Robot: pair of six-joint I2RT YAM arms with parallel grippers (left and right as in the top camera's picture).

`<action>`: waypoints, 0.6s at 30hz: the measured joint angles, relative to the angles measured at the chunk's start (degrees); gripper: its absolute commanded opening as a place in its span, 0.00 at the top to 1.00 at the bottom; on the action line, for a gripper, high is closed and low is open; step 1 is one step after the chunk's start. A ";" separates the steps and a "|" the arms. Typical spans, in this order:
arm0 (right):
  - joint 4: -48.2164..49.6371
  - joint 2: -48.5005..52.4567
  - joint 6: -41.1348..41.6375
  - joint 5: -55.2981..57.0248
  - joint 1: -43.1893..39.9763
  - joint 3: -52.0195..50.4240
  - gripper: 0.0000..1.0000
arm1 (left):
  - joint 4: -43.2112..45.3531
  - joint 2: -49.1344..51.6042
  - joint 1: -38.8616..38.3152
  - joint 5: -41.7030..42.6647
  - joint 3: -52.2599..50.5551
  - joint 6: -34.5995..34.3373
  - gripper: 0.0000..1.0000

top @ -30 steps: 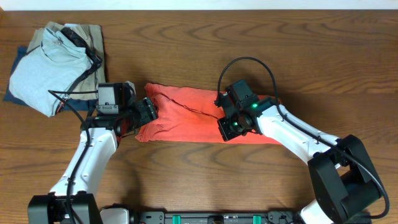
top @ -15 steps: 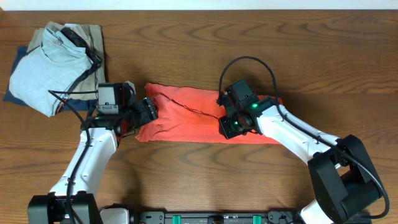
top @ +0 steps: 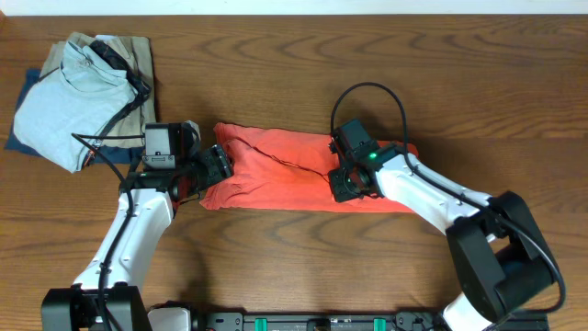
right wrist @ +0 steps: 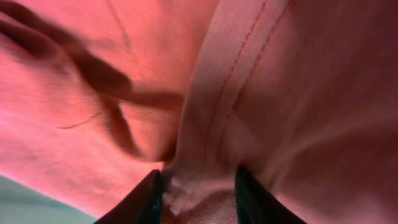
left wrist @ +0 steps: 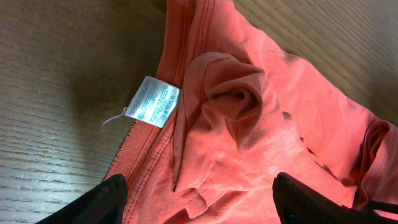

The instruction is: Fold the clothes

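Note:
The coral-red T-shirt (top: pixel 280 175) lies bunched in a long strip across the middle of the table. Its lettering is hidden. My left gripper (top: pixel 219 167) is at the shirt's left end, open, its fingers (left wrist: pixel 199 202) spread wide over crumpled cloth near the white care label (left wrist: pixel 152 101). My right gripper (top: pixel 344 188) is at the strip's right half, closing on a fold of the T-shirt with a stitched hem (right wrist: pixel 199 180) between the fingers.
A light blue shirt (top: pixel 64 101) lies on a tan garment (top: pixel 124 55) at the table's far left corner. The wooden tabletop (top: pixel 294 257) shows in front of the shirt.
My right gripper has shifted slightly right and back along the shirt, still on the cloth. The left arm has not moved.

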 measured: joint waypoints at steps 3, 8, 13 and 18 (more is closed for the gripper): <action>-0.61 0.26 0.39 0.79 0.31 0.11 0.99 | -0.02 0.00 0.00 0.00 0.00 0.02 0.23; -2.14 0.17 0.87 1.16 1.84 0.37 0.99 | -0.02 0.00 0.00 0.00 0.00 0.00 0.24; -3.67 -1.14 0.87 0.46 1.81 0.28 0.98 | 0.00 0.00 0.00 0.00 0.00 0.00 0.24; -3.69 -4.33 0.87 -0.13 1.81 0.02 0.98 | 0.00 0.00 0.00 0.00 0.00 0.00 0.23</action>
